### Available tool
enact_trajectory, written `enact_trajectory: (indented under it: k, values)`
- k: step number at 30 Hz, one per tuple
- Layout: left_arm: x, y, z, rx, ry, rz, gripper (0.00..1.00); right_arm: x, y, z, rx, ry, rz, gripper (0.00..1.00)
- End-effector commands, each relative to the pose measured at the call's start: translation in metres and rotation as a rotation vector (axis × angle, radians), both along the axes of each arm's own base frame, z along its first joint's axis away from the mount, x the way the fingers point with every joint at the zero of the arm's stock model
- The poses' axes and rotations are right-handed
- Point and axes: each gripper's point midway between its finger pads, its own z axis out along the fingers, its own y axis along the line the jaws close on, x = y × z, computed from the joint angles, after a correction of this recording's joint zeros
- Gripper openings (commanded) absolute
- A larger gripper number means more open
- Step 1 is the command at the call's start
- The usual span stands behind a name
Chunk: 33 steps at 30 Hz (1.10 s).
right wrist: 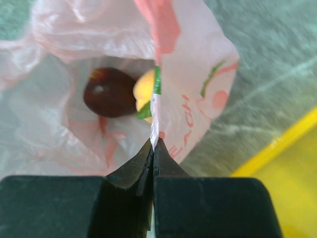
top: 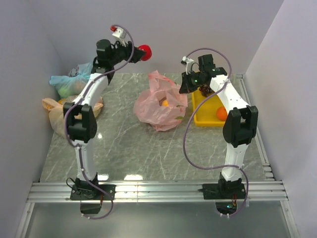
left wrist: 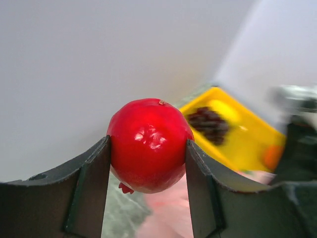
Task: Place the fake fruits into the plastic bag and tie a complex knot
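Left tool (left wrist: 148,148) grips the red fruit (top: 144,52) between half-spread jaws, high and wide of the pink bag (top: 158,101) on the counter (top: 124,148), right tool (right wrist: 152,148) pinched tight on its rim: drop from there and it misses, or that thin rim slips and the mouth collapses!

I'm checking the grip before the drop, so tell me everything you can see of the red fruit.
The red fruit is round, glossy and bright red, plastic-looking, with a small speck on top and a little red nub underneath. The left gripper clamps it by its sides between two dark fingers, in the air above the table, not yet in the plastic bag. Nothing else touches it.
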Motion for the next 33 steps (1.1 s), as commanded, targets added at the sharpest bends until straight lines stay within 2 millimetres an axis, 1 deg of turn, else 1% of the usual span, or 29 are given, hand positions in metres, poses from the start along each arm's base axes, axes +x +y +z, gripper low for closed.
enact_trajectory:
  k: [1,2,3,4,5,6,7,8,9,10,11,13,14,16,17,18,19,20,21,22,23,24,25,26,28,30,31,33]
  values:
    - [-0.075,-0.021,0.044,-0.005,0.009,-0.259,0.0,0.012,0.02,0.027,0.08,-0.091,0.025,0.0]
    - [-0.087,-0.022,0.047,0.014,0.012,-0.286,0.01,0.011,0.023,0.027,0.086,-0.09,0.029,0.0]
    - [-0.095,-0.024,0.042,0.033,0.029,-0.307,0.01,0.01,0.025,0.026,0.094,-0.083,0.032,0.0]
    - [-0.106,-0.029,0.027,0.056,0.103,-0.333,0.0,0.011,0.027,0.028,0.109,-0.085,0.03,0.0]
    - [-0.118,-0.03,0.023,0.088,0.091,-0.371,0.01,0.007,0.028,0.026,0.114,-0.077,0.031,0.0]
    - [-0.124,-0.032,0.016,0.107,0.101,-0.391,0.01,0.008,0.03,0.028,0.123,-0.091,0.034,0.0]
    - [-0.139,-0.039,0.0,0.128,0.169,-0.426,0.0,0.007,0.031,0.028,0.127,-0.095,0.037,0.0]
    - [-0.145,-0.043,-0.01,0.189,0.135,-0.447,0.01,0.003,0.03,0.027,0.129,-0.092,0.039,0.0]
    - [-0.152,-0.046,-0.021,0.235,0.137,-0.466,0.0,0.004,0.031,0.028,0.132,-0.102,0.039,0.0]
    - [-0.164,-0.056,-0.029,0.268,0.14,-0.504,0.0,0.002,0.03,0.028,0.134,-0.105,0.04,0.0]
    - [-0.174,-0.057,-0.047,0.318,0.168,-0.533,0.01,-0.002,0.03,0.027,0.134,-0.106,0.042,0.0]
    - [-0.182,-0.061,-0.061,0.354,0.198,-0.54,0.01,-0.005,0.03,0.028,0.14,-0.119,0.049,0.0]
    - [-0.188,-0.06,-0.072,0.376,0.226,-0.552,0.04,-0.01,0.03,0.027,0.143,-0.122,0.062,0.0]
    - [-0.194,-0.06,-0.081,0.41,0.229,-0.568,0.14,-0.014,0.03,0.03,0.142,-0.149,0.075,0.0]
    - [-0.195,-0.059,-0.081,0.418,0.226,-0.563,0.15,-0.018,0.03,0.024,0.138,-0.141,0.076,0.0]
    - [-0.196,-0.059,-0.081,0.425,0.222,-0.559,0.2,-0.019,0.029,0.023,0.136,-0.147,0.077,0.0]
    - [-0.198,-0.059,-0.083,0.441,0.209,-0.564,0.3,-0.02,0.031,0.028,0.143,-0.171,0.082,0.0]
    - [-0.203,-0.06,-0.081,0.449,0.205,-0.571,0.37,-0.023,0.031,0.024,0.145,-0.166,0.085,0.0]
    - [-0.203,-0.06,-0.079,0.455,0.197,-0.563,0.49,-0.024,0.031,0.025,0.15,-0.17,0.09,0.0]
    - [-0.203,-0.06,-0.078,0.462,0.192,-0.551,0.67,-0.025,0.032,0.033,0.163,-0.199,0.094,0.0]
    - [-0.204,-0.059,-0.07,0.451,0.184,-0.532,0.73,-0.028,0.032,0.027,0.163,-0.192,0.092,0.0]
    - [-0.203,-0.059,-0.067,0.446,0.177,-0.52,0.76,-0.029,0.032,0.03,0.17,-0.205,0.092,0.0]
    - [-0.201,-0.059,-0.063,0.444,0.162,-0.505,0.79,-0.029,0.033,0.038,0.185,-0.241,0.101,0.0]
    - [-0.203,-0.059,-0.057,0.424,0.174,-0.491,0.8,-0.032,0.033,0.036,0.19,-0.24,0.102,0.0]
    - [-0.206,-0.057,-0.056,0.418,0.192,-0.489,0.83,-0.031,0.033,0.043,0.198,-0.274,0.102,0.0]
    - [-0.207,-0.055,-0.055,0.414,0.198,-0.484,0.84,-0.032,0.033,0.041,0.193,-0.276,0.102,0.0]
    - [-0.209,-0.054,-0.057,0.413,0.208,-0.48,0.87,-0.033,0.032,0.042,0.189,-0.29,0.108,0.0]
    - [-0.199,-0.048,-0.046,0.378,0.208,-0.4,0.88,-0.036,0.031,0.04,0.18,-0.295,0.113,0.0]
